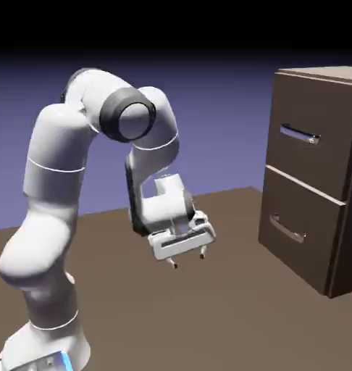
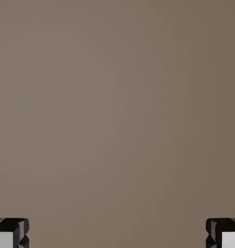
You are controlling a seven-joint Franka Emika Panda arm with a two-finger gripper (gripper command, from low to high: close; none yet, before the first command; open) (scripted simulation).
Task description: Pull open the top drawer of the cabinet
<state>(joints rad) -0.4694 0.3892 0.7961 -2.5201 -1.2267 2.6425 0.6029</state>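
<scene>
The fingertips are showing at the two bottom corners of the hand view, spread wide apart with nothing between them, so the gripper is standing open and empty. In the exterior view its two short fingers are pointing down at the table, hanging above the bare brown surface without touching it. All the hand view is taking in beyond the tips is that plain brown surface.

Above the fingers, the white hand is tilting slightly, and the arm is folding up from its base near the table's lower-left corner, arching high and bending back down to the wrist.

The cabinet is standing on the table toward its right edge, well apart from the gripper. The top drawer is sitting flush with the cabinet front, looking shut, its short silver bar handle lying level near the upper part of the front. Below it, the lower drawer is also sitting closed, carrying its own curved silver handle.
</scene>
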